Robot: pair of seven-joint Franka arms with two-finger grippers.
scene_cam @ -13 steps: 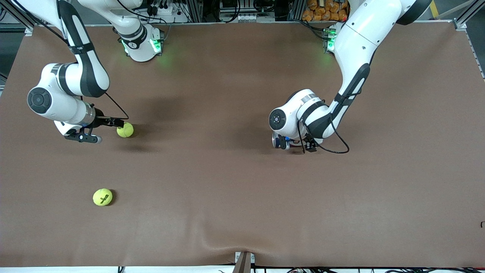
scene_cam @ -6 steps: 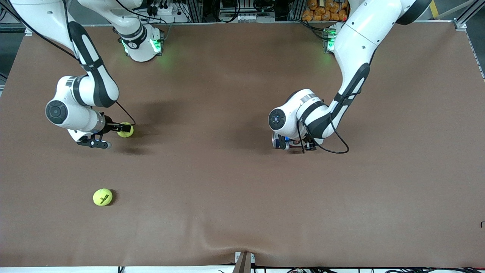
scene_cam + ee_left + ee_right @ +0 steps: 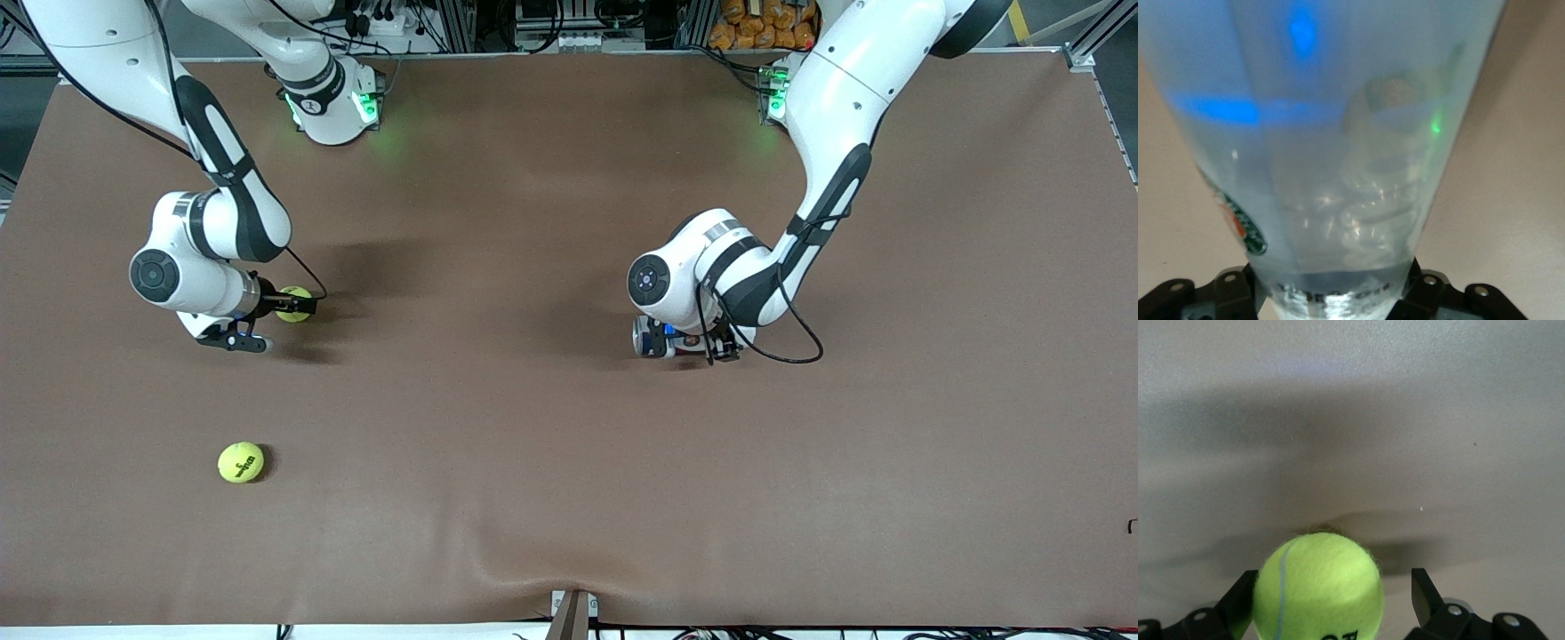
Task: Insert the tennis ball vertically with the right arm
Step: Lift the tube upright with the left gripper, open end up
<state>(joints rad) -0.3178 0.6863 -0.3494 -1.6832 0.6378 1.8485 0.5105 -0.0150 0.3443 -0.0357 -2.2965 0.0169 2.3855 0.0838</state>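
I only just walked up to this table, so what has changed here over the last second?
The right hand came down toward the table, so its open fingers now stand around one tennis ball, not yet closed on it. The left hand closed on the clear plastic cup lying on the table. The other tennis ball, nearer the front camera, stayed put.

Yellow-green tennis ball (image 3: pixel 1317 587) on brown table (image 3: pixel 1405 420), between spread fingers (image 3: pixel 1423 593) of right tool (image 3: pixel 1331 600).
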